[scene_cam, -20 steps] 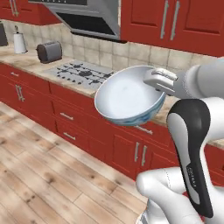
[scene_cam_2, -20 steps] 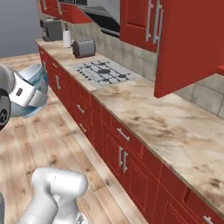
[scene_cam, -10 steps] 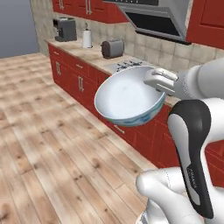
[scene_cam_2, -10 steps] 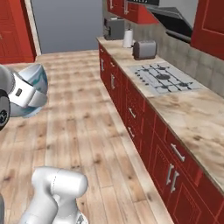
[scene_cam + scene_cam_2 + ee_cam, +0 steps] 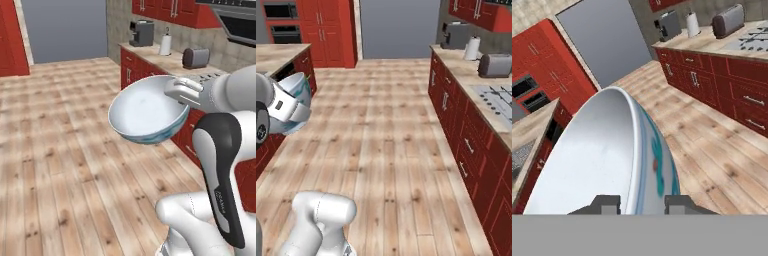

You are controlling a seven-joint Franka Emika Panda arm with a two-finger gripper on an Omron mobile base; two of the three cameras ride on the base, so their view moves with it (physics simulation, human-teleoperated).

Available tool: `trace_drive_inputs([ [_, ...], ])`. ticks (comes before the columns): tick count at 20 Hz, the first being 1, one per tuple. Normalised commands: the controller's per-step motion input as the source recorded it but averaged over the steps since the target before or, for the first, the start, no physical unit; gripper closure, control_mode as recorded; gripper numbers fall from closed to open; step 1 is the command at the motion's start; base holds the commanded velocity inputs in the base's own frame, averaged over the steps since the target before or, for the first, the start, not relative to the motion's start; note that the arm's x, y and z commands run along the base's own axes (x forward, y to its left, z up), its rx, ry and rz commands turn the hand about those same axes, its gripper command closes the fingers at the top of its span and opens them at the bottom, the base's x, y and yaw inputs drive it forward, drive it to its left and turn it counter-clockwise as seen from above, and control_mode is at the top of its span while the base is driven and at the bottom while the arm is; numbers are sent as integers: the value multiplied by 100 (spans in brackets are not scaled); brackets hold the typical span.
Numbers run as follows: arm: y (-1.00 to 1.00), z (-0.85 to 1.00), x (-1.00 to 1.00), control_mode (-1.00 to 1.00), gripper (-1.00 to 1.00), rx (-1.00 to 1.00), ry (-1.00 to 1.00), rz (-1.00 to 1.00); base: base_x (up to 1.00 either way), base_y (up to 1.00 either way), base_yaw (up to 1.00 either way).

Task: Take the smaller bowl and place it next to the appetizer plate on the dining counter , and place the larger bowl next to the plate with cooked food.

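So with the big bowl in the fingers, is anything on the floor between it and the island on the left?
Nothing visible does. The larger bowl is gripped by its rim, and the wood floor toward the dining counter lies bare. The plates aren't visible yet.

Bright, even rendered light, soft shadows, slightly coarse pictures.
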Motion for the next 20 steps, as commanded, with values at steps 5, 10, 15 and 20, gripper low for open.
trace_drive_inputs([
  [5, 0, 0, 0, 100, 100, 0, 0, 0, 0, 76, 40],
  [10, 0, 0, 0, 100, 100, 0, 0, 0, 0, 49, 35],
  [15, 0, 0, 0, 100, 100, 0, 0, 0, -5, 50, 35],
  [20, 0, 0, 0, 100, 100, 0, 0, 0, -22, 55, 35],
])
